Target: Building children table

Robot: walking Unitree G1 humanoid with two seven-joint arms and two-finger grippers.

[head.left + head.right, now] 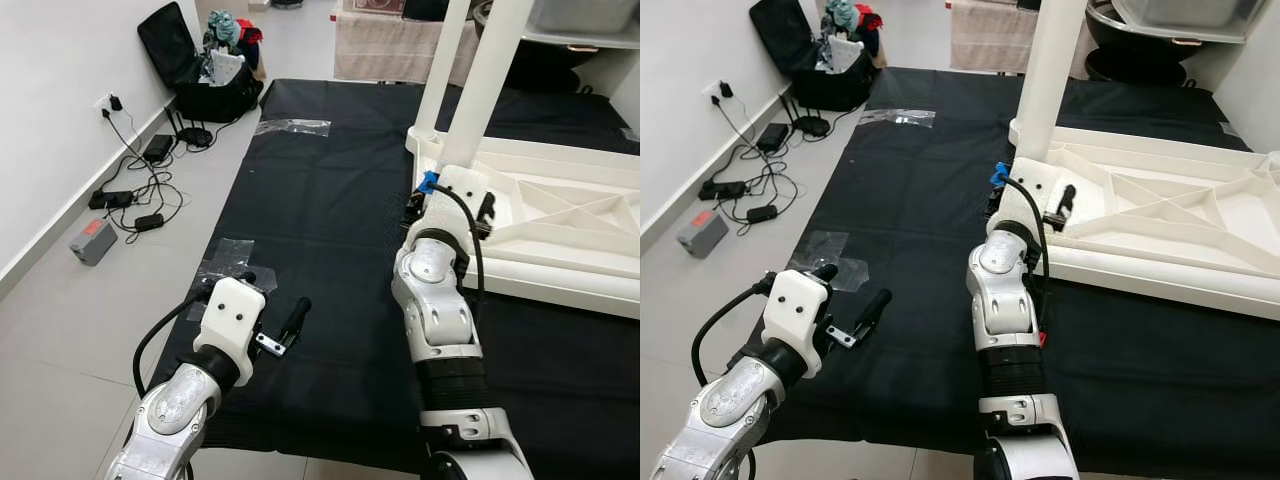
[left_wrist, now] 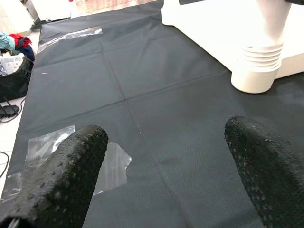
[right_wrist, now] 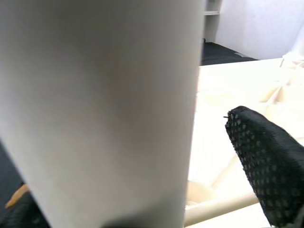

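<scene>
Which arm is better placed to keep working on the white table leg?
The right. Its pincer is at the base of the upright white plastic table leg, fingers either side of it. The left pincer hovers open above the black floor mat, away from the table.

The two eye views look down from the robot's head at the black mat (image 1: 320, 200), and both show the white table (image 1: 560, 220) lying upside down on the mat's right side with its leg (image 1: 495, 80) sticking up. The left wrist view sits low, near the mat, and looks across it to the foot of that same leg. The right wrist view is pressed up very close to the leg, with the table just behind it.
</scene>
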